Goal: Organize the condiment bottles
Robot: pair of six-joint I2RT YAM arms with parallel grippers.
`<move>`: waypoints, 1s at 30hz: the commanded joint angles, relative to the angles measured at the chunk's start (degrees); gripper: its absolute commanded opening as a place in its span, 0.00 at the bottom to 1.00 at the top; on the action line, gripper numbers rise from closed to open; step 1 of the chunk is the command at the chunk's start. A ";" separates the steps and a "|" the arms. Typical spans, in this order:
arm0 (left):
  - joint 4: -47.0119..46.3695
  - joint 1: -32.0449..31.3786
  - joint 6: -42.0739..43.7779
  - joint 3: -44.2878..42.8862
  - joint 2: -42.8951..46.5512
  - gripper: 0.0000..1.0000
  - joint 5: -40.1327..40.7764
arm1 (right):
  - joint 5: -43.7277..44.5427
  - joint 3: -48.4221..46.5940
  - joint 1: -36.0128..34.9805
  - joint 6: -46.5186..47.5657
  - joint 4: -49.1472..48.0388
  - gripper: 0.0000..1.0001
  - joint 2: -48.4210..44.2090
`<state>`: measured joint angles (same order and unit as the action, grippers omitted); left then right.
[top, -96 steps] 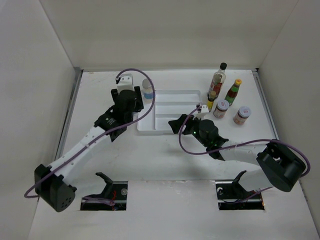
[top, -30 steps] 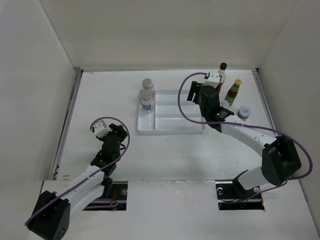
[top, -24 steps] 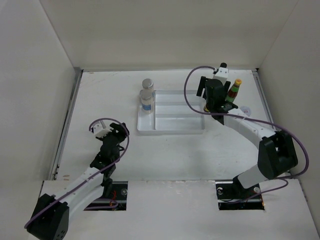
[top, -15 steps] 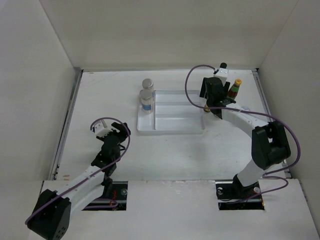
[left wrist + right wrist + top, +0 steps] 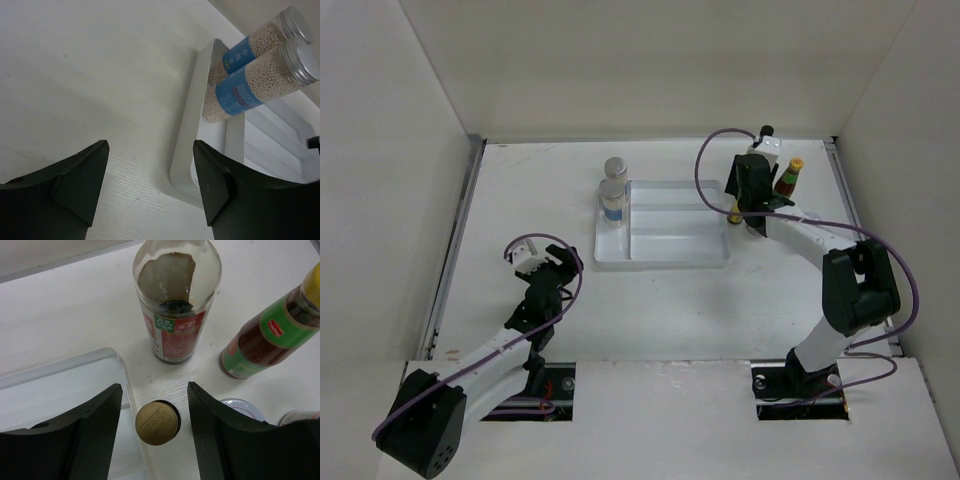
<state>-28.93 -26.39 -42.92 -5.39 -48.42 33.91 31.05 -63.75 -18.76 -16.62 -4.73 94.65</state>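
Note:
Two grey-lidded, blue-labelled jars [image 5: 613,200] [image 5: 614,167] stand in the left compartment of the white tray [image 5: 670,250]; the left wrist view shows them too [image 5: 240,92] [image 5: 250,45]. My left gripper [image 5: 560,262] [image 5: 150,145] hangs open over bare table, well short of the tray. My right gripper [image 5: 740,200] [image 5: 155,387] is open, its fingers on either side of the tiny bottle's gold cap [image 5: 157,423] [image 5: 733,211] without touching it. Behind it stand the tall clear bottle [image 5: 175,300] [image 5: 766,131] and the red sauce bottle [image 5: 265,337] [image 5: 786,180].
A red-labelled jar's lid [image 5: 241,408] shows just right of the tiny bottle, and another lid [image 5: 300,416] at the frame's edge. The tray's right wall [image 5: 125,375] lies close to the tiny bottle's left. The enclosure's back wall [image 5: 650,70] is near the bottles.
My right gripper has swung right from the tray's edge to the bottle group, come to the tiny bottle, and its jaws have narrowed. The left gripper has opened, its arm moving down and back.

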 commanded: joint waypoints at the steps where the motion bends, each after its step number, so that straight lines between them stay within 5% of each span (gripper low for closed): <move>1: -3.06 0.16 -0.33 -0.68 0.78 0.67 -0.34 | -1.34 -0.77 0.71 0.01 -1.96 0.63 1.50; 5: -3.24 -0.11 -0.33 -0.59 0.79 0.67 -0.34 | -1.34 0.81 0.62 -1.13 -1.16 0.56 1.24; 11: -3.50 -0.46 -0.41 -1.12 -0.70 0.67 -0.43 | -0.20 0.99 0.44 -1.05 -2.47 0.28 -1.21; 19: -3.68 0.33 -0.41 -1.03 -0.79 0.67 -0.34 | 3.14 -6.38 -6.14 4.67 -4.41 0.27 -4.83; 30: -3.77 0.16 -0.77 -1.03 -1.32 0.67 -2.18 | -2.39 -28.26 -16.78 4.32 -5.64 0.27 15.28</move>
<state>-29.82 -26.26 -43.07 -5.39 -49.78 32.88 30.22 -86.54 -35.11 -12.60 -6.87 106.48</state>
